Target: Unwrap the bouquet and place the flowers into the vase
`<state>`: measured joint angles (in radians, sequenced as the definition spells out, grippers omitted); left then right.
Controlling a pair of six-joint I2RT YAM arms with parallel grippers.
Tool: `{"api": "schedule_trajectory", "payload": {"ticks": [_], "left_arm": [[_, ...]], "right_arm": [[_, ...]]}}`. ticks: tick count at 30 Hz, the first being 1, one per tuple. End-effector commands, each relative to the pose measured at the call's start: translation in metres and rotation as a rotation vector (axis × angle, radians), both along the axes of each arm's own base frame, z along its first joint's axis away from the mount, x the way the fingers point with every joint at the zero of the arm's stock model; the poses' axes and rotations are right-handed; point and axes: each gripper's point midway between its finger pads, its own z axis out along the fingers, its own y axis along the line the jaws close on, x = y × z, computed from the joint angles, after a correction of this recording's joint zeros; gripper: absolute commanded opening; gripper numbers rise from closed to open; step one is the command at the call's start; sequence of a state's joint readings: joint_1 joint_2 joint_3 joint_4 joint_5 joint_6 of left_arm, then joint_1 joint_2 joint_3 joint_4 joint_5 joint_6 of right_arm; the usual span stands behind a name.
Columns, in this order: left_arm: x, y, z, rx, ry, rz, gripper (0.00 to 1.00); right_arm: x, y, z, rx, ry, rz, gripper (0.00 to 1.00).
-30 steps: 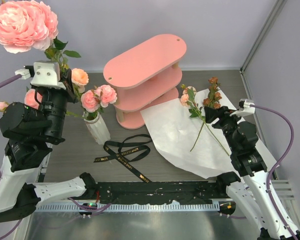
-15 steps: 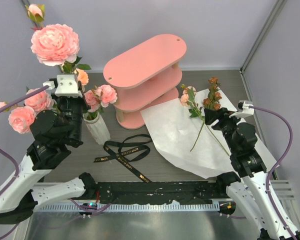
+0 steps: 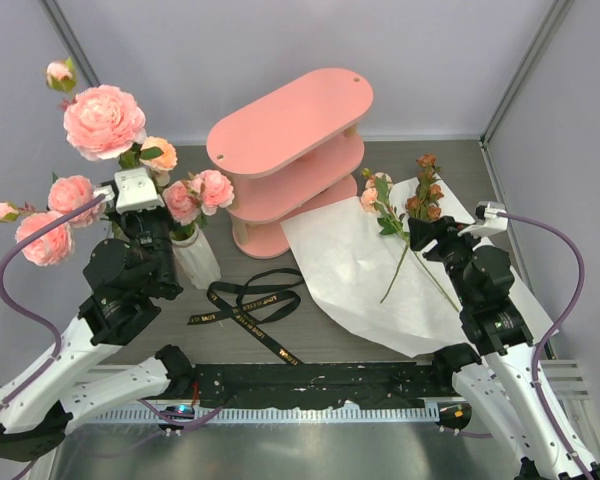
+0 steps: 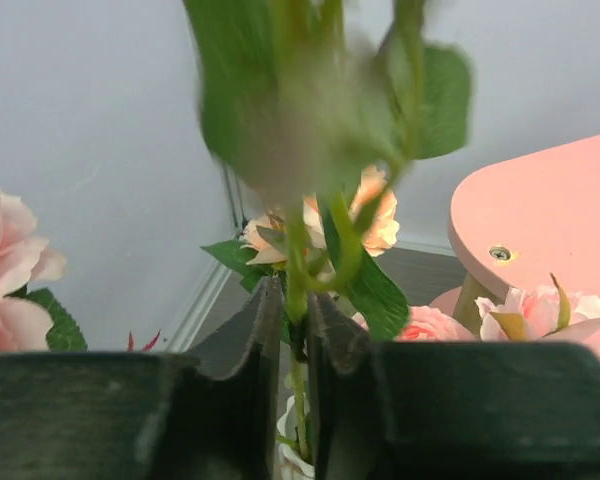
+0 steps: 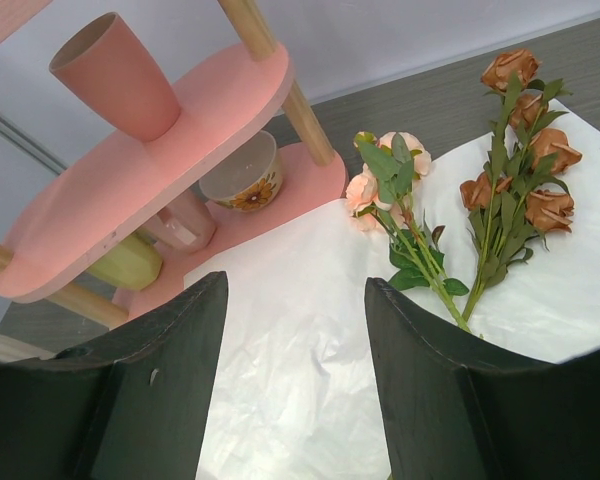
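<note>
My left gripper (image 3: 158, 222) (image 4: 296, 300) hangs just above the white ribbed vase (image 3: 195, 262) (image 4: 292, 455), opening around the green stem (image 4: 298, 380) of a branch of pink flowers (image 3: 104, 120). The stem's lower end reaches into the vase mouth. Other pink roses (image 3: 212, 188) stand in the vase. On the unfolded white paper (image 3: 360, 270) (image 5: 310, 340) lie a peach spray (image 3: 378, 195) (image 5: 388, 165) and a brown spray (image 3: 425, 190) (image 5: 525, 130). Above the paper, near those stems, my right gripper (image 3: 425, 232) (image 5: 295, 285) stands open and holds nothing.
A pink oval three-tier shelf (image 3: 290, 120) (image 5: 180, 170) stands at the back centre, with a cup (image 5: 115, 75) and a bowl (image 5: 242, 175) on its tiers. The loose black ribbon (image 3: 250, 300) lies in front of the vase. Walls close in on the left and right.
My left arm has come down and in toward the vase, bringing the pink flower branch lower and its stem into the vase mouth. The right arm has not moved.
</note>
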<state>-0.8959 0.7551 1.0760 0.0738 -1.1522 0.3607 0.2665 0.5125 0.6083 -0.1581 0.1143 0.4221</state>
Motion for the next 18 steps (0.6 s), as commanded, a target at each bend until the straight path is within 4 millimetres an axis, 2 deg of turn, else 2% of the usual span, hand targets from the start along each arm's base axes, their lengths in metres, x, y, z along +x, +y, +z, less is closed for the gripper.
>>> {"api": "schedule_trajectory", "payload": {"ticks": [1, 3, 4, 8, 13, 17, 18], "left_arm": [[-0.004, 0.009, 0.005, -0.125, -0.054, 0.030, 0.33], [-0.004, 0.010, 0.003, -0.135, -0.051, 0.027, 0.49], [-0.005, 0.011, 0.003, -0.145, -0.055, 0.028, 0.62], [-0.010, 0.014, 0.008, -0.173, -0.064, 0.006, 0.85], [-0.016, 0.017, 0.015, -0.218, -0.072, -0.028, 0.98], [-0.022, 0.014, 0.015, -0.216, -0.038, -0.099, 1.00], [-0.022, 0.007, 0.017, -0.203, -0.035, -0.150, 1.00]], "right_arm": [[0.000, -0.001, 0.011, 0.015, -0.040, -0.004, 0.63], [-0.001, -0.001, 0.011, 0.015, -0.039, -0.004, 0.63], [0.000, -0.001, 0.011, 0.013, -0.039, -0.004, 0.63], [0.000, -0.001, 0.009, 0.013, -0.033, -0.007, 0.63], [0.002, 0.001, 0.007, 0.016, -0.025, 0.002, 0.62], [0.004, 0.003, 0.006, 0.021, -0.018, 0.007, 0.62], [0.004, 0.003, 0.006, 0.021, -0.018, 0.008, 0.62]]}}
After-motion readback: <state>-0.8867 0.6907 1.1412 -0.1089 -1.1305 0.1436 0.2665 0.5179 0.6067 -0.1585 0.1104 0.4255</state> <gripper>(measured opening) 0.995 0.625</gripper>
